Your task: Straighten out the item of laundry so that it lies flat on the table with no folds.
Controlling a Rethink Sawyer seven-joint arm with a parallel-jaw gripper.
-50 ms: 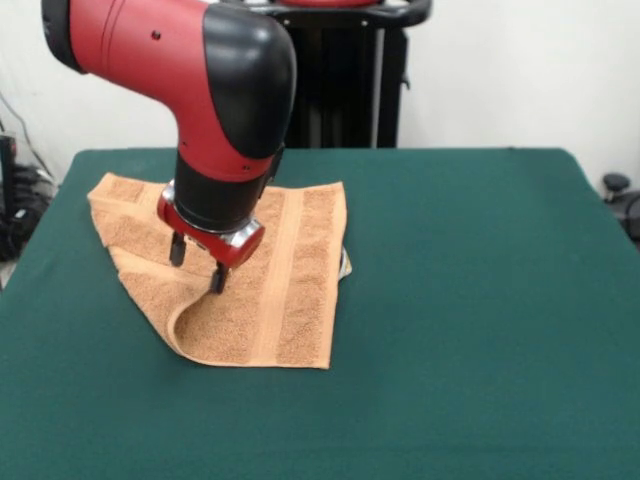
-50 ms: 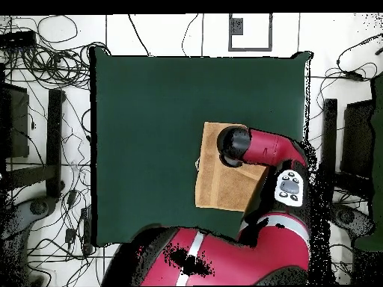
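Observation:
The item of laundry, an orange-tan towel, lies on the left half of the dark green table. Its right part is flat, with a woven band running down it. Its left part is rumpled, and a fold curls up at the near left corner. A small white tag sticks out at the right edge. My gripper hangs just over the rumpled left part, open, its dark fingertips apart with nothing between them. In the overhead view the arm's wrist hides the gripper and covers part of the towel.
A black stand rises behind the table's far edge. Cables and dark frames lie on the floor around the table. A dark wheel shows beyond the right edge.

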